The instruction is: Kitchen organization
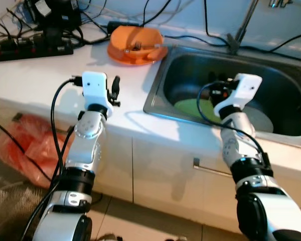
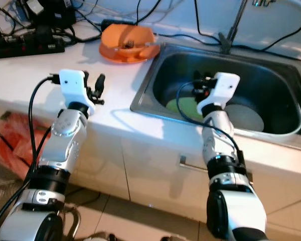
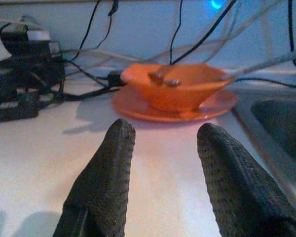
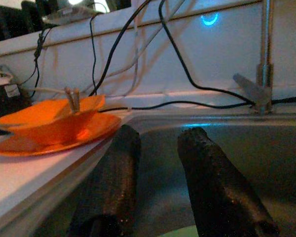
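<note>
Both of my grippers are sitting empty, so I judge the tidying is barely begun. Left gripper (image 3: pixel 160 173) is hovering low over the white counter (image 1: pixel 35 80), fingers apart with nothing between them; straight ahead of its tips, well apart, an orange bowl (image 3: pixel 180 88) is resting on an orange plate (image 3: pixel 138 106), something small and dark lying inside the bowl. Right gripper (image 4: pixel 158 182) is hovering above the sink (image 1: pixel 163 75), fingers apart too, and a green plate (image 1: pixel 193 108) is lying on the sink floor below them, beside a grey plate (image 2: pixel 246 118). All of these are waiting to be moved. Beyond the bowl, cables (image 1: pixel 155 10) are trailing across the counter near a power strip (image 1: pixel 32 50), and the tap (image 4: pixel 264 54) is standing past the right fingers; I am thinking either could snag a lift.
</note>
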`<state>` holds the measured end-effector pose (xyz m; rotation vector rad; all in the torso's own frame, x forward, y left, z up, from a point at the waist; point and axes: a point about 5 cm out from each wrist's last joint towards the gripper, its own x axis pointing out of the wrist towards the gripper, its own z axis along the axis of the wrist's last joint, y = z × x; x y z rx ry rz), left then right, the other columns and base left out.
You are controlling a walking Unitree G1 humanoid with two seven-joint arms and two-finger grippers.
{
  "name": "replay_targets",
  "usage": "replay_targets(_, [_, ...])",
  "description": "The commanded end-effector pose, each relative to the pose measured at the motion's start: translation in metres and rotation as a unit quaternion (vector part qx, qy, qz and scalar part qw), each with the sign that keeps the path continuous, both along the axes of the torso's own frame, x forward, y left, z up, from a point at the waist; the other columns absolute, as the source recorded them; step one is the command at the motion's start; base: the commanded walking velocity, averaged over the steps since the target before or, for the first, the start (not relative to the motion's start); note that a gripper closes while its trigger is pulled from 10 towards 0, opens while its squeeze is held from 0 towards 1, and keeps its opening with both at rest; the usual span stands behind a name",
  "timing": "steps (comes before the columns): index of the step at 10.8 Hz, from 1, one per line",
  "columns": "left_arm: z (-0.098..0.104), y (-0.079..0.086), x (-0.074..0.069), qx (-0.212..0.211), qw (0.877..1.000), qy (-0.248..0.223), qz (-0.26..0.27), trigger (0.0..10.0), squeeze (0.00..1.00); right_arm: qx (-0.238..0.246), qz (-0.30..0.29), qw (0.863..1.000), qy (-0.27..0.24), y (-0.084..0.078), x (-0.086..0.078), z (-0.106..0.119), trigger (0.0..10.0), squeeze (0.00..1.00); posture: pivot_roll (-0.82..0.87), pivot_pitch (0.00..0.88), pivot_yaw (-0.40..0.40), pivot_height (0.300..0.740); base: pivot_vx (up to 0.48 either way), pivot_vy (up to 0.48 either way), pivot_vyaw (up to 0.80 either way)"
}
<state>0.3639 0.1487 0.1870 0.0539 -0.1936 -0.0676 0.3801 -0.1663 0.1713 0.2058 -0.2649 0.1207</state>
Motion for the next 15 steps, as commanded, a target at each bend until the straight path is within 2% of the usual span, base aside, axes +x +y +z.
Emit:
replay_targets(1, [0.0015, -0.0034, 0.0007, 0.002, 1.000, -0.005, -0.002, 10.0, 0.00, -0.003, -0.002, 1.000, -0.006, -0.0041, -0.0004, 0.0032, 10.0, 0.00, 0.07, 0.050, -0.043, 0.740, 0.300, 0.000, -0.64])
replay_targets(15, [0.0052, -0.0070, 0.0017, 0.006, 1.000, -0.011, -0.006, 10.0, 0.00, -0.012, 0.006, 1.000, 0.001, -0.0016, -0.0013, -0.0003, 10.0, 0.00, 0.07, 0.067, -0.052, 0.740, 0.298, 0.000, 0.00])
